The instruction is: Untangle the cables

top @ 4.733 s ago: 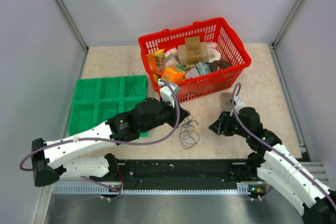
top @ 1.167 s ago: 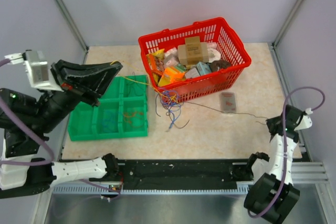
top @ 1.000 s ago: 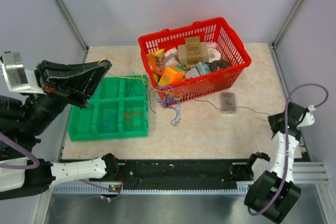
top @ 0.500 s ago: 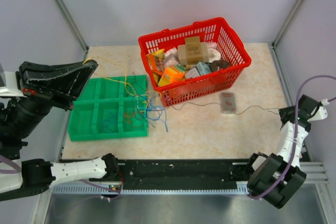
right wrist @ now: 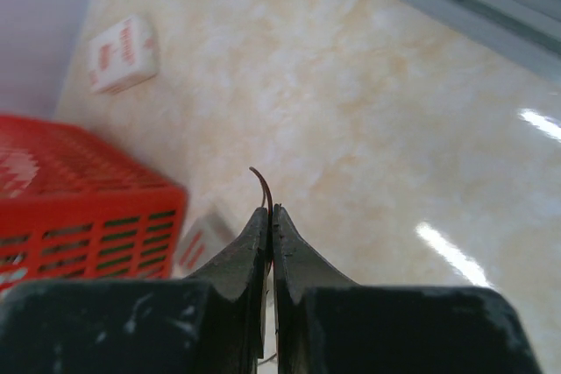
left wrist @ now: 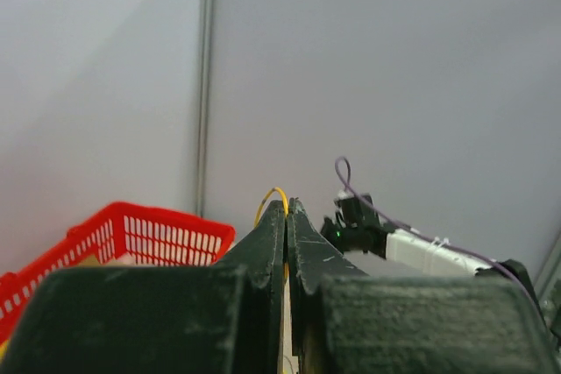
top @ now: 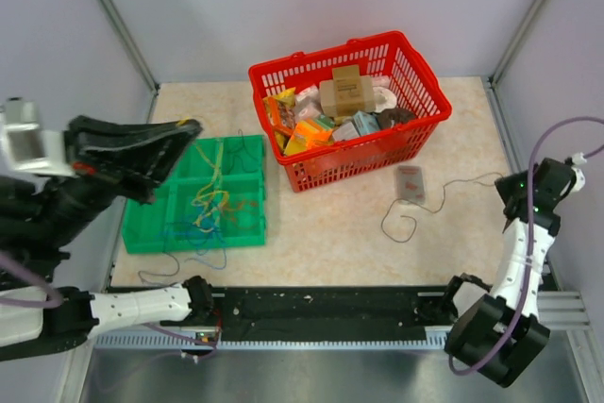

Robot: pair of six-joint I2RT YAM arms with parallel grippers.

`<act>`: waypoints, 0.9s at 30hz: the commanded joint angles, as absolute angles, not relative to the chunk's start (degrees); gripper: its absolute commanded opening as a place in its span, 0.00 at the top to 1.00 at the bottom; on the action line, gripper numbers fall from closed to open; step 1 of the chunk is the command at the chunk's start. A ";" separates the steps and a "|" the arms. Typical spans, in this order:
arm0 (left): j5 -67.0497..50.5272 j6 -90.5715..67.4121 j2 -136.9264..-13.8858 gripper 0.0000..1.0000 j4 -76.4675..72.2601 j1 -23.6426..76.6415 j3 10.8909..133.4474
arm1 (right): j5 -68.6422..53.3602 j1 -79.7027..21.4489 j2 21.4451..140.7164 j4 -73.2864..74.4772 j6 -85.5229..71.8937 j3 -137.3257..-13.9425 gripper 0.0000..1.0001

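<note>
The left gripper (left wrist: 287,209), closed on a thin yellow wire (left wrist: 271,194), is left of the red plastic mesh basket (top: 415,68). The tangle of thin coloured wires (top: 209,207) lies over the green plastic compartment tray (top: 151,191) there. Right of the basket, the right gripper (right wrist: 270,214) pinches a thin dark wire (right wrist: 262,179).

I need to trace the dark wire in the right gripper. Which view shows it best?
Top external: the dark wire runs from the right gripper to a loop on the table. Right wrist shows only its tip; left wrist, nothing.
</note>
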State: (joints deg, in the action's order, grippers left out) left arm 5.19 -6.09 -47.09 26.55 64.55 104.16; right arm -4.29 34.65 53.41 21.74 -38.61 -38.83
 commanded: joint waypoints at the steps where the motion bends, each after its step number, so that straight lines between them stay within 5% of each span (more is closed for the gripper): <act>1: 2.19 -9.92 -54.04 1.00 20.31 64.42 98.27 | -14.66 29.19 46.95 21.00 -35.42 -44.55 1.00; 18: 0.79 -24.87 -55.45 1.00 8.89 64.42 59.17 | -34.54 12.86 42.37 27.25 -34.02 -63.01 1.00; 27: 2.55 -25.14 -62.75 1.00 5.97 64.25 52.03 | -43.75 3.78 38.41 12.76 -39.89 -59.95 1.00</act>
State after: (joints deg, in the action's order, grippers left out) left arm 1.98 -24.58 -61.58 12.14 64.55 51.27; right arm -36.21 5.65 39.97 22.83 -35.83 -60.69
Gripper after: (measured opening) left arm 0.012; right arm 0.007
